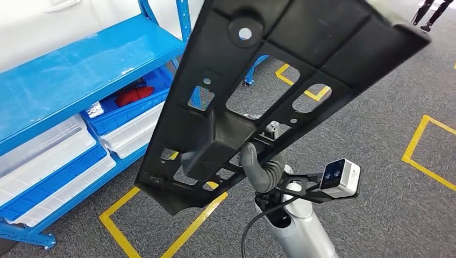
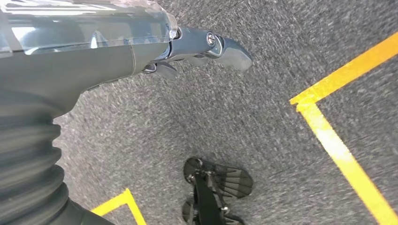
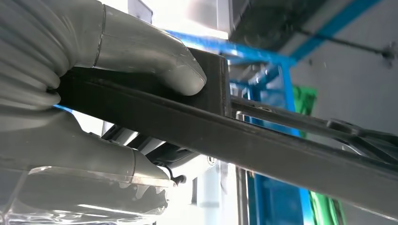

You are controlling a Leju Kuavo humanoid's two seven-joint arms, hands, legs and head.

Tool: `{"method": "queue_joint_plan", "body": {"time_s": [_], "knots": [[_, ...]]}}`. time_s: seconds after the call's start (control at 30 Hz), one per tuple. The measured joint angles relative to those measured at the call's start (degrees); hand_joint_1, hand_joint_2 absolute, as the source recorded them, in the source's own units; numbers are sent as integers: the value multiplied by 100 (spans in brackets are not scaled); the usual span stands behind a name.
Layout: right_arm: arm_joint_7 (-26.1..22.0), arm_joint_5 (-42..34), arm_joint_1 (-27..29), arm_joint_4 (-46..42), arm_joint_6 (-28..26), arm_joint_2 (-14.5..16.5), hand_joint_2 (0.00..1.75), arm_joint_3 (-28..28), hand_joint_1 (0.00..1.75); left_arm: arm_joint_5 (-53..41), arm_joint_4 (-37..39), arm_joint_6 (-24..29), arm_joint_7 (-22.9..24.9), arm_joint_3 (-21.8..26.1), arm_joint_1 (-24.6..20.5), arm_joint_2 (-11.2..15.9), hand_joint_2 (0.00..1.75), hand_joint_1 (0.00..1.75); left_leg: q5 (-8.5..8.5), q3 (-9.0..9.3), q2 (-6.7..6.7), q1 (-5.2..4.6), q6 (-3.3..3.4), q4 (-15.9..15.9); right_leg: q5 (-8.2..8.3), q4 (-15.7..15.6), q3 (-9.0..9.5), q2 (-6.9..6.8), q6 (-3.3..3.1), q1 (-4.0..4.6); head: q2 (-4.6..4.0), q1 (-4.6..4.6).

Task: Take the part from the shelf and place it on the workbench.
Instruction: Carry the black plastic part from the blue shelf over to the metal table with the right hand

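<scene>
A large flat black plastic part point(image 1: 322, 37) with ribs and cut-outs is held up in the air, tilted, over the grey carpet. My right hand point(image 1: 262, 167) grips it from below near its lower end. In the right wrist view the thumb point(image 3: 155, 58) presses on the part's thick edge point(image 3: 263, 140) while the fingers point(image 3: 94, 159) clamp it from the other side. My left hand point(image 2: 206, 47) hangs over the floor with its fingers stretched out and nothing in them.
The blue shelf point(image 1: 80, 70) stands at the left, with white and blue bins point(image 1: 54, 161) on its lower level and a red item point(image 1: 134, 95) in one bin. Yellow tape point(image 1: 425, 145) marks the carpet. A person's legs point(image 1: 430, 13) stand far right.
</scene>
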Motion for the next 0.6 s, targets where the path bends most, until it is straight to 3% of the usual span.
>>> {"method": "queue_joint_plan", "body": {"time_s": [0.03, 0.1, 0.2, 0.23, 0.27, 0.3, 0.37, 0.4, 0.47, 0.53, 0.6], "knots": [[1, 92, 60, -10, -22, -3, 175, -50, 175, 0, -1, -13, 22, 0, -5, -1, 175, 0, -16, 17, 21, 1, -29, -4, 20, -34, 17, 55, -23, -20, 0, 0], [-16, 327, 128, -7, -107, -8, 175, -115, 175, -1, -1, -59, 61, -1, -13, -3, 175, 0, -153, -28, -117, 7, -78, 161, 69, -119, 60, 154, -75, -69, 0, 0], [-61, 673, 151, 31, -283, -10, 175, -151, 175, -1, -1, -157, 99, -16, 2, -4, 175, 0, -660, -490, -391, 19, -125, 1167, 95, -153, 74, 315, -118, -89, 0, -1], [-57, 752, 155, 44, -327, -12, 175, -168, 175, -1, -1, -187, 105, -26, 8, -6, 175, 0, -746, -641, -412, 23, -142, 1466, 95, -148, 72, 379, -119, -89, 0, -1], [-33, 820, 155, 51, -375, -13, 175, -191, 175, -2, -1, -211, 99, -37, 9, -10, 175, 0, -719, -706, -420, 31, -157, 1575, 94, -139, 72, 444, -117, -93, 0, -1], [3, 892, 151, 53, -428, -14, 175, -211, 175, -2, -1, -229, 81, -49, 5, -14, 175, 0, -580, -666, -426, 45, -170, 1458, 91, -123, 72, 512, -109, -99, 0, -1], [95, 1083, 142, 45, -572, -14, 175, -244, 175, -3, -1, -241, 31, -74, -12, -19, 175, 0, -175, -339, -544, 91, -191, 731, 68, -64, 66, 641, -67, -116, 0, -1], [132, 1179, 135, 43, -642, -14, 175, -258, 175, -3, -1, -241, 11, -87, -20, -21, 175, 0, -54, -182, -641, 106, -184, 385, 50, -16, 45, 702, -36, -118, 0, 0], [163, 1316, 127, 65, -748, -18, 175, -293, 175, -3, -1, -245, -7, -117, -29, -28, 175, 0, -9, -45, -767, 111, -132, 80, 45, 38, -11, 806, 39, -121, 0, 0], [121, 1396, 120, 149, -807, -34, 175, -330, 175, -3, -2, -267, -8, -156, -44, -41, 175, 0, 7, -46, -694, 96, -44, 60, 66, 33, -49, 880, 111, -133, 0, 0], [29, 1449, 100, 261, -828, -62, 175, -360, 175, -5, -3, -308, 2, -193, -73, -60, 175, 0, 41, -39, -601, 97, 44, 27, -34, 171, -123, 701, 165, -132, 0, 1]]}}
